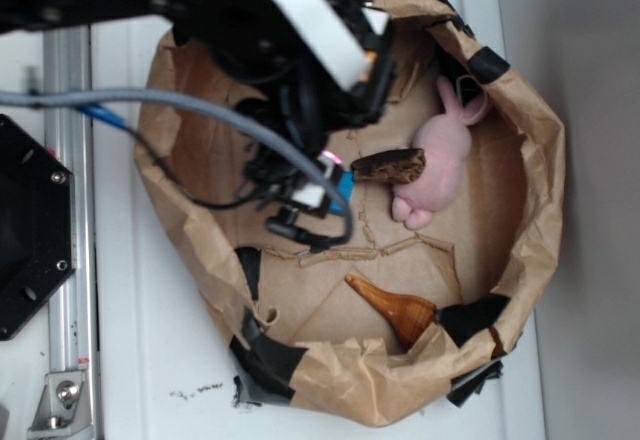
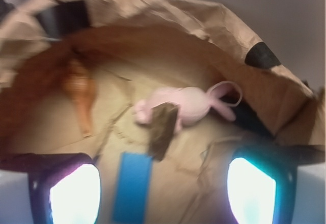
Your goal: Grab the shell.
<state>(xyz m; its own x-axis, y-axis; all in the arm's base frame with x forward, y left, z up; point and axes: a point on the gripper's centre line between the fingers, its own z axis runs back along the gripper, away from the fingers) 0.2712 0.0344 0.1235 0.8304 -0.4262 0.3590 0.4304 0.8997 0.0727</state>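
- Brown paper forms the crumpled wall of the bag [image 1: 540, 150], patched with black tape; its flat floor holds all four objects
- Orange-brown and glossy, the shell [image 1: 392, 306] lies on the bag floor near the lower wall in the exterior view, pointed end toward the middle of the floor, wider ribbed end close to a black tape patch; in the wrist view the shell [image 2: 80, 94] appears at upper left, blurred, near the far wall
- Dark flat piece [image 1: 388, 165] rests against the pink plush bunny [image 1: 440, 155]; both lie well apart from the shell
- Gripper [image 2: 163, 183], seen from the wrist camera, shows two lit fingers standing wide apart with nothing between them; the jaws are spread and empty
- In the exterior view the arm [image 1: 300, 50] hangs over the upper left part of the bag, nearer the dark piece than the shell
- Progress, as judged: no contact with the shell yet; what remains is to bring the gripper across to the shell, lower it, align the fingers across the narrow body, and close
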